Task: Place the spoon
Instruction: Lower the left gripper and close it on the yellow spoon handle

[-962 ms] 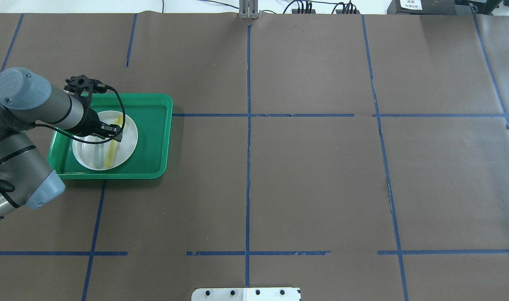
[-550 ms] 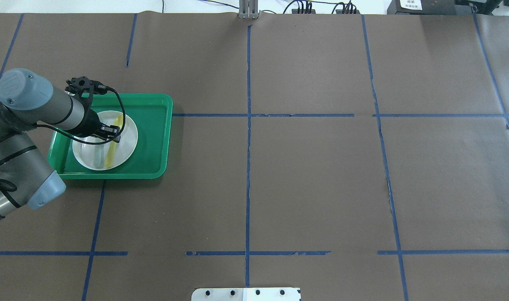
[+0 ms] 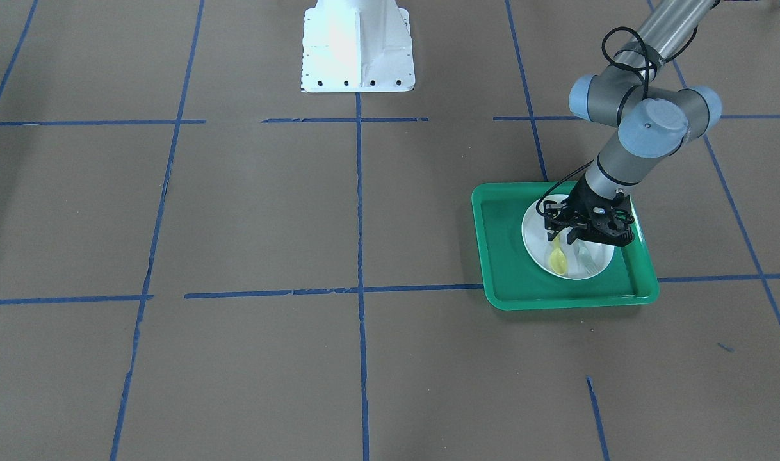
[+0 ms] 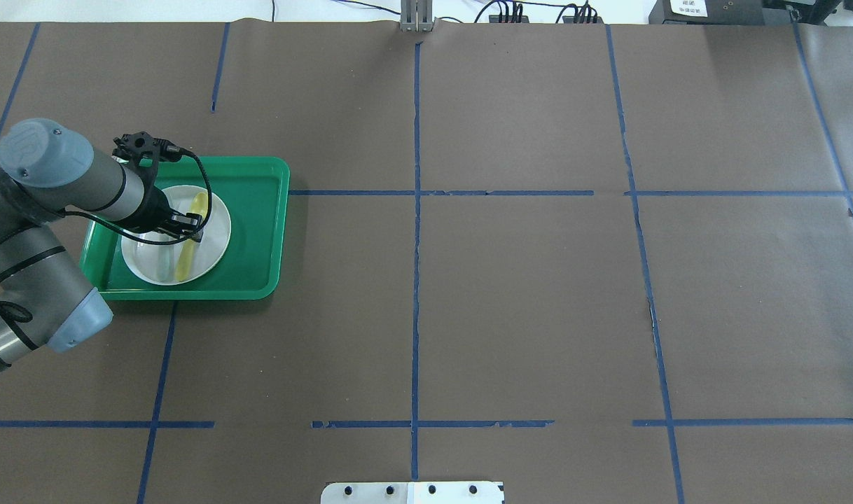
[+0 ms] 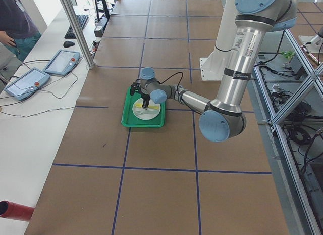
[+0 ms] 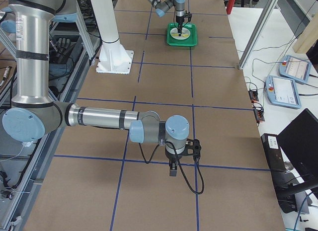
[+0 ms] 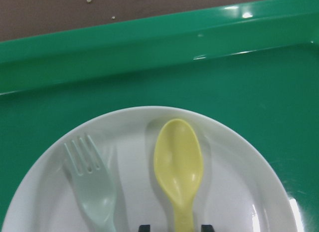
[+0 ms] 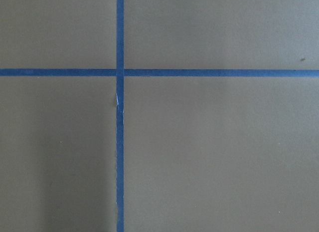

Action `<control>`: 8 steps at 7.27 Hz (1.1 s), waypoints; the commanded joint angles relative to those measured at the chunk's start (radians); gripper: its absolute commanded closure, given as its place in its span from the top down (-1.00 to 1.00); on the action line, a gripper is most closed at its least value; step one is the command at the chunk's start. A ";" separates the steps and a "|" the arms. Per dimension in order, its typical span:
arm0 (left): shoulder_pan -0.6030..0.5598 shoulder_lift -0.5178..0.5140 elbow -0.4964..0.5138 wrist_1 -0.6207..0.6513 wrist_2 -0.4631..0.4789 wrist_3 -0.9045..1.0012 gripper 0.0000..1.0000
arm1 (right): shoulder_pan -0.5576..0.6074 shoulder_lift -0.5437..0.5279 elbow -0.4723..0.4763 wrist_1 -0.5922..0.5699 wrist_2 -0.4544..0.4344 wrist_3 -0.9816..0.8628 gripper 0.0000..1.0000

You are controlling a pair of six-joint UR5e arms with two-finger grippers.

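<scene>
The yellow spoon (image 7: 178,162) lies on a white plate (image 7: 239,182) inside a green tray (image 7: 149,57), its bowl pointing away from the robot. It also shows in the overhead view (image 4: 197,205) and the front view (image 3: 558,260). My left gripper (image 7: 175,227) is low over the plate, open, with one fingertip on each side of the spoon's handle; it also shows in the overhead view (image 4: 192,229) and the front view (image 3: 566,238). My right gripper (image 6: 172,169) hangs over bare table far from the tray; I cannot tell whether it is open or shut.
A pale grey-green fork (image 7: 94,192) lies on the plate beside the spoon, on the robot's left side of it. The tray (image 4: 258,231) sits at the table's left. The robot's white base (image 3: 357,48) stands at the near middle edge.
The left arm has shifted slightly and its gripper has come lower over the spoon's handle. The spoon, fork and plate have not moved.
</scene>
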 commanded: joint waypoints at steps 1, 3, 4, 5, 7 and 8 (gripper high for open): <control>0.005 -0.001 0.001 0.001 0.000 -0.003 -0.10 | 0.000 0.000 0.000 -0.001 0.000 0.000 1.00; 0.006 -0.001 0.000 0.002 0.000 -0.004 -0.74 | 0.000 0.000 0.000 -0.001 0.000 0.000 1.00; 0.005 0.001 0.000 0.004 0.000 -0.006 -0.96 | 0.000 0.000 0.000 0.001 0.000 0.000 1.00; 0.003 0.002 -0.006 0.005 -0.003 -0.006 -1.00 | 0.000 0.000 0.000 -0.001 0.000 0.000 1.00; -0.014 0.016 -0.051 0.008 -0.011 -0.007 -1.00 | 0.000 0.000 0.000 0.001 0.000 0.000 1.00; -0.038 0.007 -0.060 0.043 -0.011 -0.080 -1.00 | 0.000 0.000 0.000 0.001 0.000 0.000 1.00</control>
